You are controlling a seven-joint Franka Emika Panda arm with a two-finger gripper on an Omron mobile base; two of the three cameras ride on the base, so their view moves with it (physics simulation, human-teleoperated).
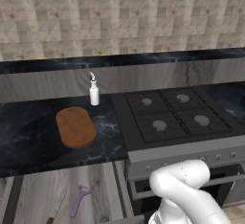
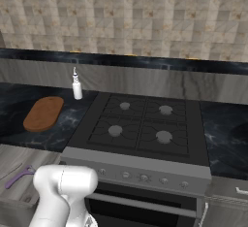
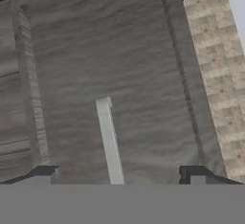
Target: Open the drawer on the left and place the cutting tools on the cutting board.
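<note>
Left base view: from behind-left of the arm, facing forward and down over the desk, cutting board, hob and open drawer.

Right base view: from behind-right, same forward-down aim. Shared ground: the cutting board, white bottle, hob, purple Y-shaped tool.

Hand view: close, looking along the claw at a grey wood-grain surface.
</note>
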